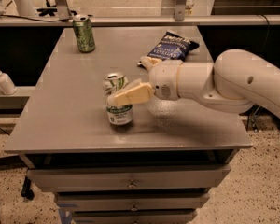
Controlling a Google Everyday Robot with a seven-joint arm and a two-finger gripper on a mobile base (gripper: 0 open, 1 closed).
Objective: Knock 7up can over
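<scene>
The 7up can [118,107], white and silver with a green lower band, is tipping backward near the front middle of the grey table [65,125]. My gripper [129,81] reaches in from the right and is open. Its near cream finger [130,95] lies across the front of the can's upper half and seems to touch it. The far finger [148,62] sits behind and to the right of the can. Part of the can's side is hidden by the near finger.
An all-green can [84,33] stands at the table's back left. A dark blue chip bag [172,45] lies at the back right, just behind my arm [224,80]. A white bottle [3,80] stands off the table on the left. Drawers sit below the front edge.
</scene>
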